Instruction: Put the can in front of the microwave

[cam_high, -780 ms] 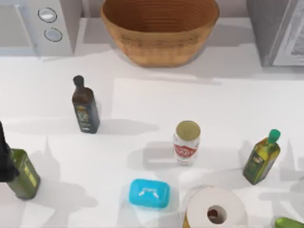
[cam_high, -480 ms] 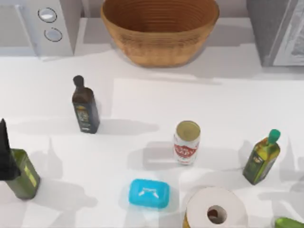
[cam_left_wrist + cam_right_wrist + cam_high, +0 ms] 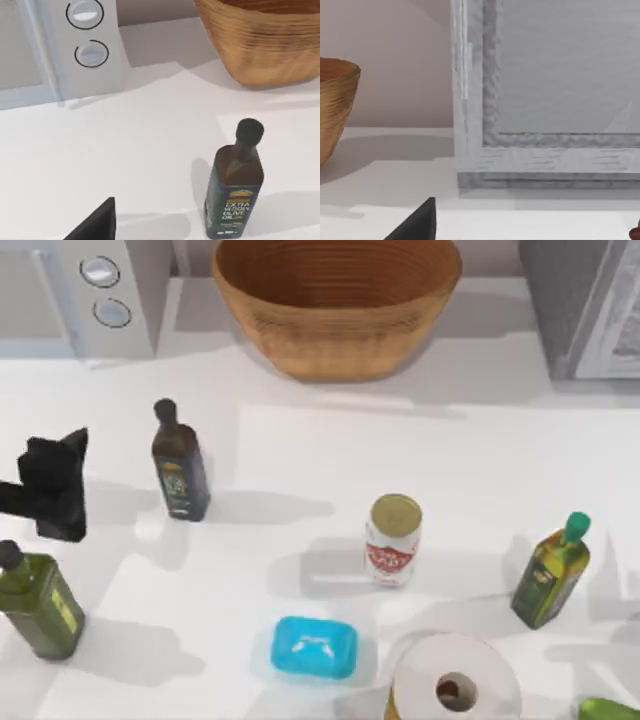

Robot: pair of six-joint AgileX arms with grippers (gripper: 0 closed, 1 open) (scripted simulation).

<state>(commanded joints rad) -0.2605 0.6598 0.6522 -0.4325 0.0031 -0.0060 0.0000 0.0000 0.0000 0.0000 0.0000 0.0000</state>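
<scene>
At the table's [image 3: 300, 455] far left the left end effector [image 3: 55, 485] hung above the surface, between the microwave [image 3: 80, 295] at the back left corner and a green oil bottle [image 3: 38, 600] near the front edge; whether its fingers were spread or pressed together I could not tell. Just to its right stood a dark olive oil bottle [image 3: 180, 468], upright, and from the left wrist view that bottle [image 3: 234, 182] stood well out from the microwave's two round dials [image 3: 85, 12]. A wicker basket [image 3: 335, 300] sat at the back centre. The can [image 3: 393, 538] stood upright near the middle of the table, well apart from the microwave, nothing gripping it. In front of it lay a blue soap bar [image 3: 314, 646] and a paper-towel roll [image 3: 455, 680]. Further right stood another green bottle [image 3: 551, 575], and a darker grey appliance [image 3: 585, 305] filled the back right corner, also seen close from the right wrist view [image 3: 545, 90]
</scene>
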